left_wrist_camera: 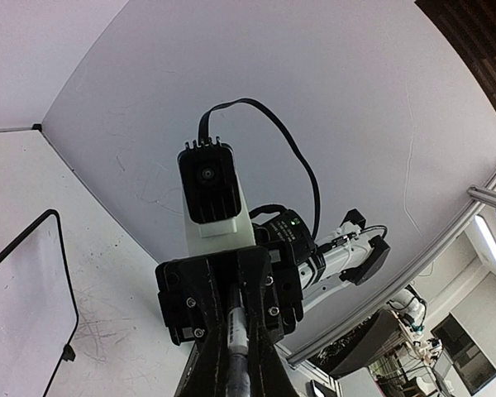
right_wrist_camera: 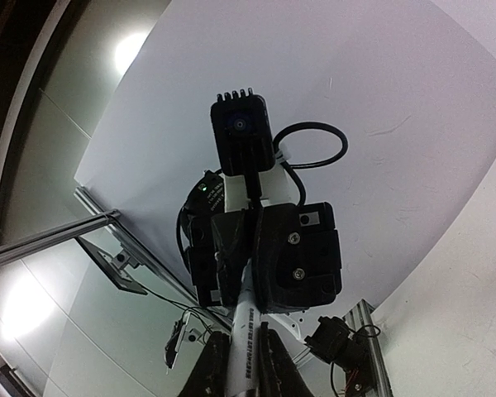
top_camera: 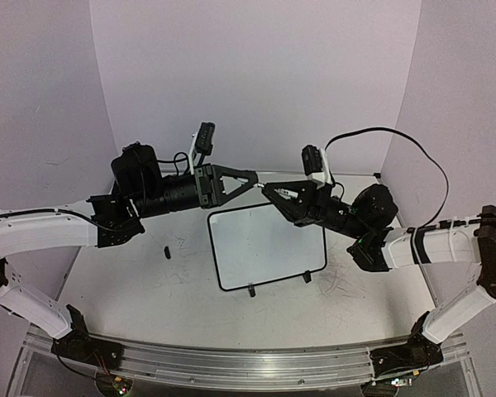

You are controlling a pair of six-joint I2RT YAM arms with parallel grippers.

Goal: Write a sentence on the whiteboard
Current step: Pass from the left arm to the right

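Note:
The whiteboard [top_camera: 264, 244] stands propped up mid-table, and its black-framed white face shows no writing; the sentence is not visible. Its corner also shows in the left wrist view [left_wrist_camera: 25, 289]. My left gripper [top_camera: 250, 176] and right gripper [top_camera: 270, 190] meet tip to tip in the air above the board's top edge. Both are shut on one white marker [top_camera: 260, 183], one at each end. In the left wrist view my left gripper [left_wrist_camera: 236, 351] pinches the marker [left_wrist_camera: 237, 327], with the right gripper [left_wrist_camera: 227, 285] clamped beyond. In the right wrist view my right gripper [right_wrist_camera: 243, 331] holds the marker's printed barrel [right_wrist_camera: 246, 351].
A small black object [top_camera: 167, 251] lies on the tabletop left of the board. Grey scribble marks [top_camera: 339, 281] cover the table right of the board. White walls enclose the back and both sides. A black cable [top_camera: 413, 149] loops above the right arm.

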